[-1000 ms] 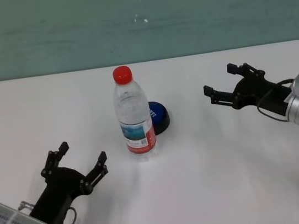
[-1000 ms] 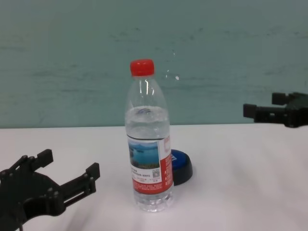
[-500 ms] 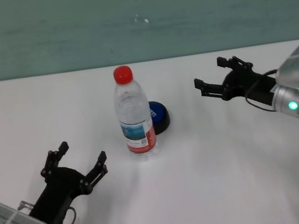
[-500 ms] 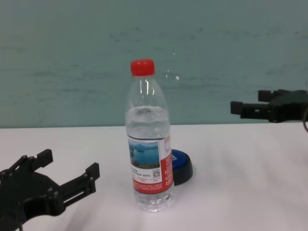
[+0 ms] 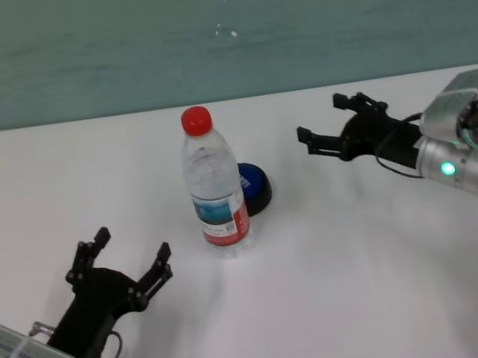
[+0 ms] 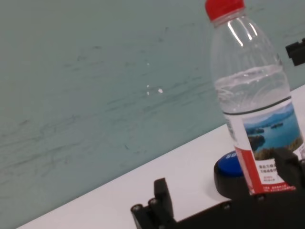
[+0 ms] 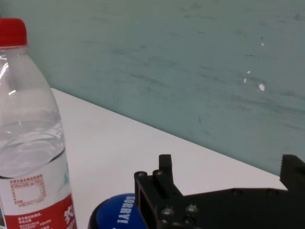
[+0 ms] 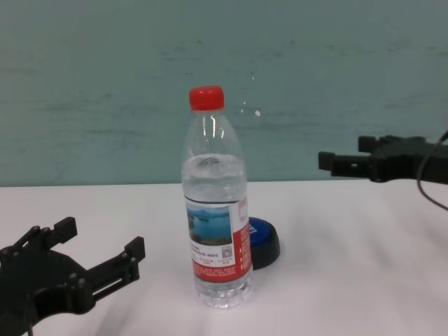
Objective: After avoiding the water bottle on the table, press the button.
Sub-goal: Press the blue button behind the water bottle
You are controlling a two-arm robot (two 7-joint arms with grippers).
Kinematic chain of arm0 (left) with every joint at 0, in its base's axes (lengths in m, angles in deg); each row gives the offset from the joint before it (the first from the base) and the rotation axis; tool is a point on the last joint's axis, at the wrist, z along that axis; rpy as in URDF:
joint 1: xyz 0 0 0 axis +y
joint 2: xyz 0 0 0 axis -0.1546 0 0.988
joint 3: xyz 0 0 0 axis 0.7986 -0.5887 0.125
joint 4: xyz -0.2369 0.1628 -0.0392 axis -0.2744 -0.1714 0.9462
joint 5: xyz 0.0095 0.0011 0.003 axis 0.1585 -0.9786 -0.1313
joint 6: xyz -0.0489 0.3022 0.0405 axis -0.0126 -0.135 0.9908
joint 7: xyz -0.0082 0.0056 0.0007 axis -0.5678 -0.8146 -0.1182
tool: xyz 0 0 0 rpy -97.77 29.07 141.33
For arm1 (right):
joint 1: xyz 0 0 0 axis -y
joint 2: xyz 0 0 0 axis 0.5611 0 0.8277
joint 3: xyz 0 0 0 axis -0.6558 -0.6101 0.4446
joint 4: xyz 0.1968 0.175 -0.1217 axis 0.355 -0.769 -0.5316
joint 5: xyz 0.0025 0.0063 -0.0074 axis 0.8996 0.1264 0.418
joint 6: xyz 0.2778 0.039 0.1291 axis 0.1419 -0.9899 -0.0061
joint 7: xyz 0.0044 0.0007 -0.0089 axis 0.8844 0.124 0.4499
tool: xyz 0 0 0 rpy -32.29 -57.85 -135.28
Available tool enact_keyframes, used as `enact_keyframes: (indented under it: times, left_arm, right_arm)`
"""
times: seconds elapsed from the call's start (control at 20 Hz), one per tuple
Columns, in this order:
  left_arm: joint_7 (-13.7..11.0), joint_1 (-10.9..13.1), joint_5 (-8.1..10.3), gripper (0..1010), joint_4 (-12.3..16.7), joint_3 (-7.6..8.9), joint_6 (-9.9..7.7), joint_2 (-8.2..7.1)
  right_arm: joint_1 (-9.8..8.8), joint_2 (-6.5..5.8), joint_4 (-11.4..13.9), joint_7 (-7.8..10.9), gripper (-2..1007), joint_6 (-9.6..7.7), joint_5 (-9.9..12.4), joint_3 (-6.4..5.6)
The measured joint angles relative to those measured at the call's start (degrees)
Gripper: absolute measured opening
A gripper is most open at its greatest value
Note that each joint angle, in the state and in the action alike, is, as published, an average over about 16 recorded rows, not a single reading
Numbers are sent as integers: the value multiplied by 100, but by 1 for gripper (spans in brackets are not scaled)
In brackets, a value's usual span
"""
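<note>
Behind water bottle (image 7: 33, 143): lettered button (image 7: 116, 212).

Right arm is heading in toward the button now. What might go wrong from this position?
1. The water bottle stands upright right beside the blue button, partly hiding it in the chest view; a low sweep by the open right claw may clip and topple it.
2. The button is low, so the claw must descend close to the bottle's side.
3. The left claw rests open near the table's front edge, out of the path.

button (image 5: 254, 186) apparently touching behind water bottle (image 5: 215, 191)
</note>
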Motion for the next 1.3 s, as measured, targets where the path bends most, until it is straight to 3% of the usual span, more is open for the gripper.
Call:
enact_keyframes:
  times: [0.55,1.3]
  left_arm:
    - [0,0,0,1000,0,0,0,0]
    - [0,0,0,1000,0,0,0,0]
  right_arm:
    - [288,256,-428,102,1004,69,-158,205]
    - [327,385,-633,170,1004,71,-270,335]
